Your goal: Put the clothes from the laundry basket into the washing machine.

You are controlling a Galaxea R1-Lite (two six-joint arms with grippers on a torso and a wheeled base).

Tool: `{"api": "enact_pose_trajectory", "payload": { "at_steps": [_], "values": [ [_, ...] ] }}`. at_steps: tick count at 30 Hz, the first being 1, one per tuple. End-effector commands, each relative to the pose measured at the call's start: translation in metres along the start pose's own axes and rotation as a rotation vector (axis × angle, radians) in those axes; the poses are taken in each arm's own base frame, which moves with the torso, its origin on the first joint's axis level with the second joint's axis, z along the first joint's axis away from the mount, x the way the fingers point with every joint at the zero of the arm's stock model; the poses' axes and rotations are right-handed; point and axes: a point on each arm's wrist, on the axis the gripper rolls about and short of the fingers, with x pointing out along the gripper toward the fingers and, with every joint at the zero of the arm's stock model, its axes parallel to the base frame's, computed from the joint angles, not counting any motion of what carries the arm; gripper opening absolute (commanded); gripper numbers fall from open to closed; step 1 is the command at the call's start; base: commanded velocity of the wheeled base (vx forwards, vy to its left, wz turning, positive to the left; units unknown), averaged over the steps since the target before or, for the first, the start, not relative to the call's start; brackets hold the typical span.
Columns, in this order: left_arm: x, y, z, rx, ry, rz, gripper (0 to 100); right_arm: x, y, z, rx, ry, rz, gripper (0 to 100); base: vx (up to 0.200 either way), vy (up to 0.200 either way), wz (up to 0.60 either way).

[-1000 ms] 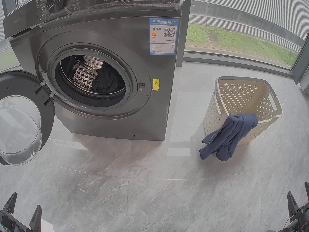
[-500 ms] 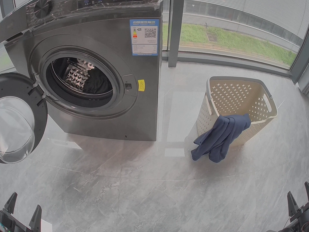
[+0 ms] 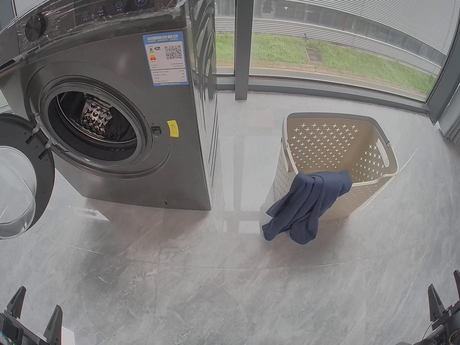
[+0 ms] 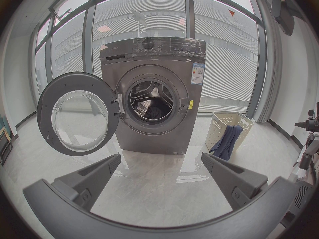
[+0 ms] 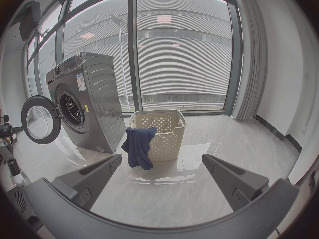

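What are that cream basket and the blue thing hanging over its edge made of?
The laundry basket looks like moulded plastic, matte cream: stiff walls punched with star-shaped holes. The blue garment seems soft fabric, maybe cotton knit: it drapes limply over the rim in folds. I can't tell the fibre.

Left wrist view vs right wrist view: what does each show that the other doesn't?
Left wrist adds: dark clothes lying in the drum, seen head-on, and the left end effector, open. Right wrist adds: the side of the washing machine and the right end effector, open. Both: the open door, the laundry basket, and the blue garment draped over its rim.
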Motion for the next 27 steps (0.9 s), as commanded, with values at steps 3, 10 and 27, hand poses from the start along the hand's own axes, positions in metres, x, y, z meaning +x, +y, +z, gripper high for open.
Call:
{"api": "enact_pose_trajectory", "payload": {
  "at_steps": [3, 10, 27],
  "values": [
    [0.0002, 0.0001, -0.0051, 0.003, 0.003, 0.001, 100, 0.0, -0.0002, -0.0048, 0.0, 0.0, 0.0, 100, 0.0, 0.0, 0.0],
    [0.0003, 0.0, -0.0051, 0.004, 0.004, -0.001, 100, 0.0, -0.0002, -0.0048, 0.0, 0.0, 0.0, 100, 0.0, 0.0, 0.0],
    [0.0003, 0.0, -0.0051, 0.001, 0.004, 0.001, 100, 0.0, -0.0002, -0.0048, 0.0, 0.0, 0.0, 100, 0.0, -0.176, 0.0]
  ]
}}
